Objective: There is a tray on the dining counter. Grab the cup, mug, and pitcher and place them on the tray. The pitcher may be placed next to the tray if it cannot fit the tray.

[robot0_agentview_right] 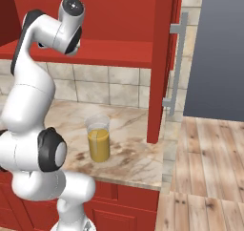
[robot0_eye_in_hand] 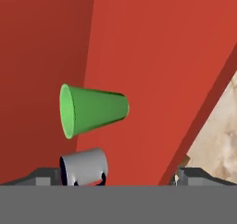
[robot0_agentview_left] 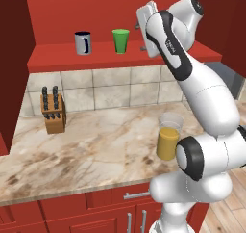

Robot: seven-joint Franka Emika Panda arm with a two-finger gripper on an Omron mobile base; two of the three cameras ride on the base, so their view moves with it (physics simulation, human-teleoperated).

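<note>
Nearest to you, the pitcher (robot0_agentview_left: 169, 136) stands upright on the marble wall counter (robot0_agentview_left: 96, 145), close to its front edge and just beside the arm's lower joints; from the right base view you see it (robot0_agentview_right: 98, 138) about half full of orange-yellow liquid, with bare counter all around it. Further back on the same counter, toward the left, you have a wooden knife block (robot0_agentview_left: 53, 110) against the tiled backsplash.

Above the backsplash runs a red shelf (robot0_agentview_left: 57, 58). On it you see 2 things standing upright: the grey mug (robot0_agentview_left: 83, 43) on the left, dark handle facing you, and the green cup (robot0_agentview_left: 120, 40) just to its right, apart from it.

The arm reaches up to shelf height, to the right of the cup. In the hand view the gripper (robot0_eye_in_hand: 111, 176) has its 2 fingertips spread wide apart with nothing between them; the cup (robot0_eye_in_hand: 92, 110) and mug (robot0_eye_in_hand: 84, 166) lie ahead of it, untouched.
</note>
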